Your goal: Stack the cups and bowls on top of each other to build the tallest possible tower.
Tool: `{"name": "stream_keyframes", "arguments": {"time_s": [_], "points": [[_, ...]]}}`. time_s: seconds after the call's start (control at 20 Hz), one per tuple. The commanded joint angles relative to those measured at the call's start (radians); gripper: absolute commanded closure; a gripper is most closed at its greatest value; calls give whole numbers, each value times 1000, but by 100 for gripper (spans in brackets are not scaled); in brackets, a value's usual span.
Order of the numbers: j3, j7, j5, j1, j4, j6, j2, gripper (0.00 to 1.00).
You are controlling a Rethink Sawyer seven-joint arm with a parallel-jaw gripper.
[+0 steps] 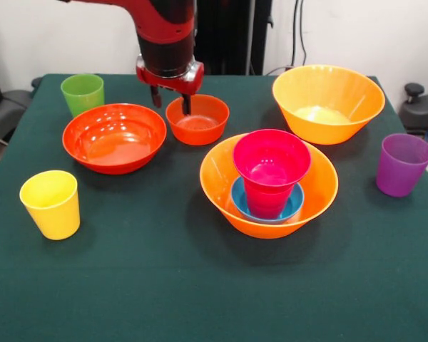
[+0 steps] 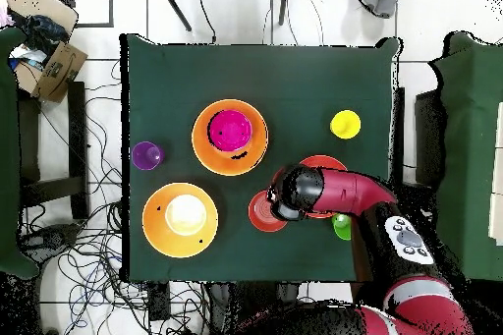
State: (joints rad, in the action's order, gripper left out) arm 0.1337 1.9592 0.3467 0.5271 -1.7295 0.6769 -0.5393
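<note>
My gripper hangs open over the far-left rim of the small red-orange bowl, one finger inside it and the other outside. In the overhead view the arm's head hides the fingers beside that bowl. The tower is a large orange bowl holding a blue bowl with a crimson-pink cup upright in it. A wide red-orange bowl sits left of the gripper. Green cup, yellow cup and purple cup stand apart on the cloth. A second large orange bowl sits at the back right.
The dark green cloth covers the table. In the overhead view the arm crosses the wide red-orange bowl and part of the green cup. Cables and boxes lie on the floor around the table.
</note>
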Motion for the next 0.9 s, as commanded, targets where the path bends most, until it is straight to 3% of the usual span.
{"name": "stream_keyframes", "arguments": {"time_s": [0.05, 0.3, 0.9], "points": [[33, 19, 64, -29, 12, -101, 64, 0], [5, 31, 86, -30, -45, -163, 70, 0], [-33, 41, 110, -19, -57, -233, 139, 0]]}}
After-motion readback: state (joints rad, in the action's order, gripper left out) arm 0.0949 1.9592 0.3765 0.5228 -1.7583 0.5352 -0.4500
